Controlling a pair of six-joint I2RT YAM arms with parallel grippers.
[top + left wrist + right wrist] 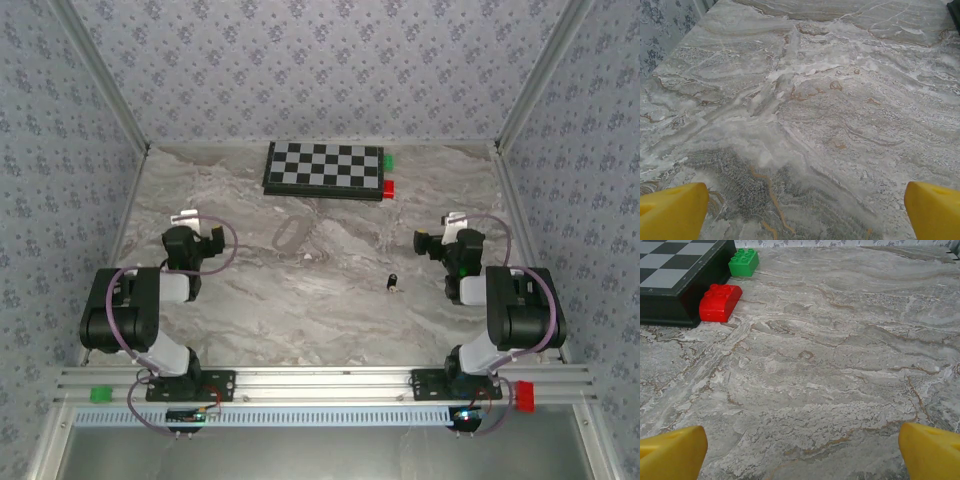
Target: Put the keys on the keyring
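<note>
Key (pixel 392 283) — a tiny black-headed piece with a short silvery part — lies flat on the marble worktop (pixel 330 310), right of centre in the top view, nearer the right arm (pixel 515 310). Up and to its left, well apart, rests the keyring (pixel 289 236), a thin pale oval loop that nearly blends into the veining. Beyond it stands a chessboard (pixel 325 170) with a green block (pixel 744 262) and a red block (pixel 720 302) at its right end. Left jaws and right jaws are both spread wide over bare stone, with nothing between the yellow fingertips (pixel 670 210). The risks, as I judge them: the key is so small and flat that closing jaws could skid it away, and the thin, low-contrast loop may slide or twist rather than lift. Threading one through the other leaves little margin for misalignment.
</note>
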